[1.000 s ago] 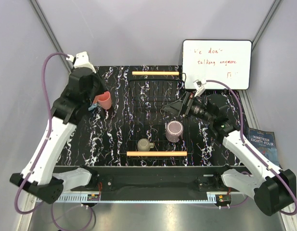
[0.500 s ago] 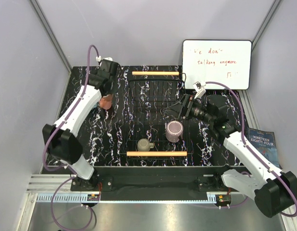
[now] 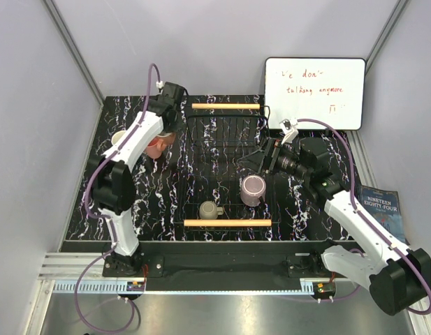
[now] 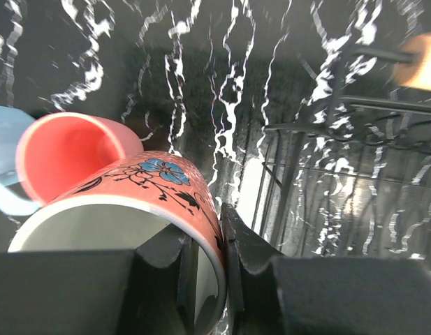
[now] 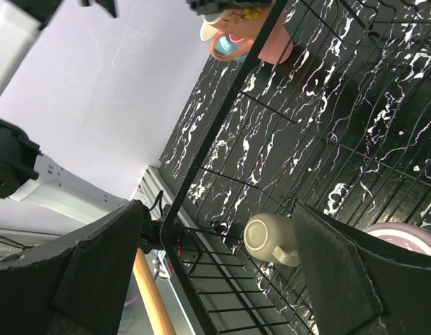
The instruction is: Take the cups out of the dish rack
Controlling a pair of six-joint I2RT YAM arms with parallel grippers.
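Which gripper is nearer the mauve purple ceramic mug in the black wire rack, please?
Right. The right gripper hovers open just beyond the mauve mug; the left gripper, left of the rack, grips a terracotta mug.

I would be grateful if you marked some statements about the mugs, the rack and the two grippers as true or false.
1. The left gripper pinches the rim of the terracotta mug. True.
2. The mauve mug stands on the table outside the dish rack. False: it sits inside the rack.
3. The right gripper is open and holds nothing. True.
4. The olive-grey mug is nested inside the pink mug. False: it is in the rack, and the pink mug is outside it, beside the terracotta one.
5. The whiteboard lies inside the rack. False: it is beyond the rack's far right corner.
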